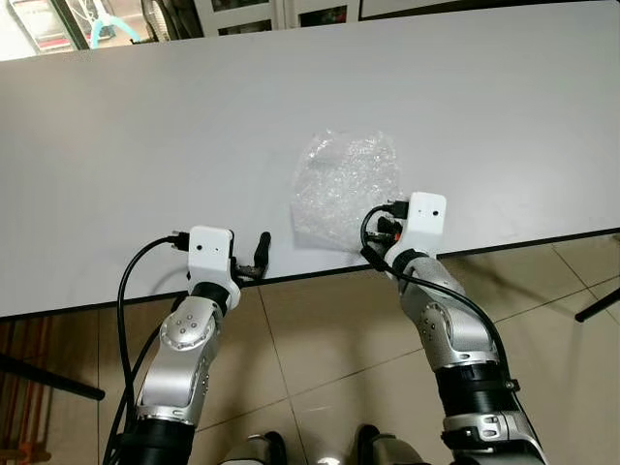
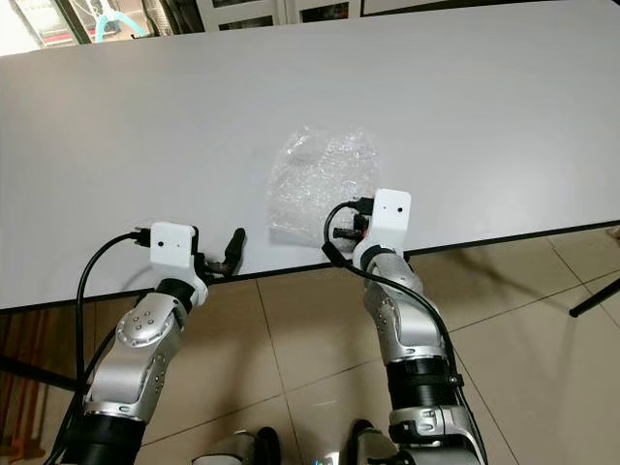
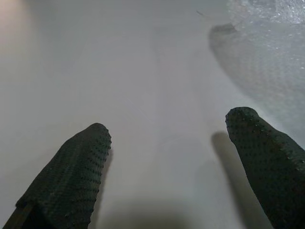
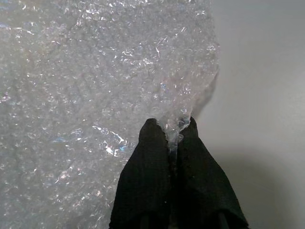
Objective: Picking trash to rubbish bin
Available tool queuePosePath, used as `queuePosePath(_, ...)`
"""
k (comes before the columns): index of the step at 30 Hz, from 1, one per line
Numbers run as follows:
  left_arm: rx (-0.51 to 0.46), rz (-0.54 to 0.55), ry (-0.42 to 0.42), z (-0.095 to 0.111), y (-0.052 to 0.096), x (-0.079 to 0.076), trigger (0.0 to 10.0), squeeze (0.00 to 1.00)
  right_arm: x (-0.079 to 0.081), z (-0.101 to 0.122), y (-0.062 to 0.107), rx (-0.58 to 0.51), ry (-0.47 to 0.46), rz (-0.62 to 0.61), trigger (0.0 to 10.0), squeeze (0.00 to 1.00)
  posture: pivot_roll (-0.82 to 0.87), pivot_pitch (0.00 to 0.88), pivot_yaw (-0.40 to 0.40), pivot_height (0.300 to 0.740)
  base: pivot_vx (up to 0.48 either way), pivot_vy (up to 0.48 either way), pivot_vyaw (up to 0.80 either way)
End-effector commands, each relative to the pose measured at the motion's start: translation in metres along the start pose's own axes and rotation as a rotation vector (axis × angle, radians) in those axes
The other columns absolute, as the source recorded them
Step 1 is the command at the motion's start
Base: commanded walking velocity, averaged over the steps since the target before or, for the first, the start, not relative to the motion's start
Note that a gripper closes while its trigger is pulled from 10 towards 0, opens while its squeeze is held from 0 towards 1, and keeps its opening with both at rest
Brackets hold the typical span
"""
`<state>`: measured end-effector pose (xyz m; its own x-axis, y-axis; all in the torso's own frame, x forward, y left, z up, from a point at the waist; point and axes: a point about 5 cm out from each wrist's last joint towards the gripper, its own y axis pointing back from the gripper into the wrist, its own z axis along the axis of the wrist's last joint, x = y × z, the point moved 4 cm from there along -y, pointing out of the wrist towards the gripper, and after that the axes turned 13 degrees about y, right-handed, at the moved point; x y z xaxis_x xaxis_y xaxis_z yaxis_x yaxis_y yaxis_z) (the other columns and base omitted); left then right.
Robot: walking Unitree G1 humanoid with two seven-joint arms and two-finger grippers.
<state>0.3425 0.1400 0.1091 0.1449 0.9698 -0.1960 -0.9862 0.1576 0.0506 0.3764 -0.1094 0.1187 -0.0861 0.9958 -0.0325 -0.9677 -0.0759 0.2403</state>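
A crumpled sheet of clear bubble wrap (image 1: 344, 184) lies on the white table (image 1: 145, 145) near its front edge. My right gripper (image 4: 171, 130) is shut on the near corner of the bubble wrap (image 4: 95, 71), a fold of plastic pinched between the two black fingers (image 4: 150, 157). The right wrist (image 1: 421, 218) sits at the table's front edge. My left gripper (image 3: 167, 131) is open over bare table, its fingers (image 3: 76, 167) spread wide, with the bubble wrap (image 3: 271, 28) off to one side. In the head view the left fingers (image 1: 260, 254) rest at the table edge.
Beige tiled floor (image 1: 329, 339) lies below the table's front edge. A black chair leg (image 1: 596, 305) stands at the right and another dark bar (image 1: 48, 378) at the lower left. Cabinets (image 1: 281, 15) and a teal object (image 1: 111, 27) stand beyond the far edge.
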Motion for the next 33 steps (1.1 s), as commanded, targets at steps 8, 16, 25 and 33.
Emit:
queuePosePath(8,-0.029,-0.01,-0.001,0.008,-0.004,-0.003,10.0,0.0,-0.043,-0.008,0.018,-0.045,0.074,-0.195,0.0,0.0,-0.04,0.179,0.064,0.74,0.0,0.0,0.0)
queuePosePath(16,-0.04,-0.03,0.011,0.012,-0.01,-0.007,10.0,0.0,-0.066,0.001,0.043,-0.161,0.179,-0.297,0.0,0.0,-0.06,0.166,0.07,0.74,0.0,0.0,0.0)
queuePosePath(25,-0.045,-0.029,0.025,0.012,-0.012,-0.004,10.0,0.0,-0.08,0.016,0.078,-0.281,0.331,-0.373,0.0,0.0,-0.1,0.143,0.082,0.74,0.0,0.0,0.0)
queuePosePath(33,-0.026,-0.07,0.037,0.011,-0.014,-0.008,10.0,0.0,-0.082,0.024,0.107,-0.329,0.379,-0.426,0.0,0.0,-0.13,0.127,0.086,0.74,0.0,0.0,0.0)
